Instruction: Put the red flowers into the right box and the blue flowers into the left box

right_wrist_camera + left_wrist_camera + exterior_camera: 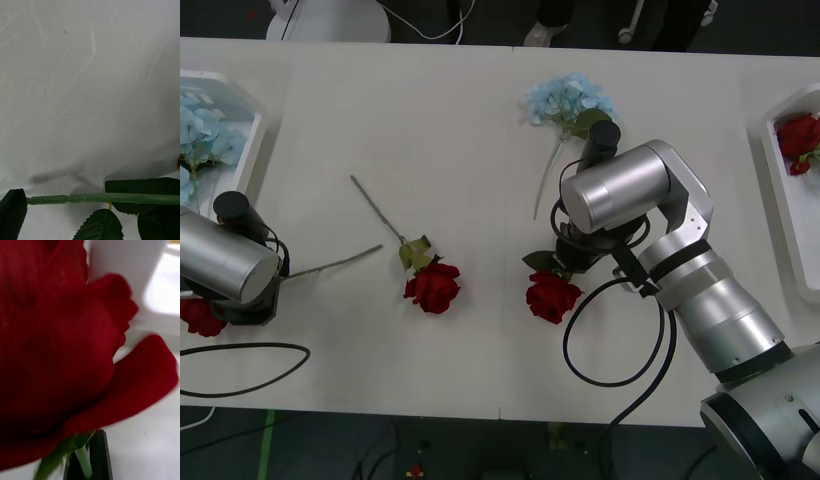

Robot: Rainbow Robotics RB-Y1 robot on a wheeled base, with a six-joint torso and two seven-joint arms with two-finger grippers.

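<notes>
Deep-red artificial rose [56,352] pinched at its stem by left tool [88,459]; right tool [13,213] beside another rose's green stem [112,198], not gripping it; white worktop [430,120] beneath.

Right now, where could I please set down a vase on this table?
Bare table between the left box and blue flower, and between that flower and the right box. Crowded midway: one rose, another under the right arm.

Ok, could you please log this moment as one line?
left gripper: shut on red rose | right gripper: open over stem of second rose
</notes>
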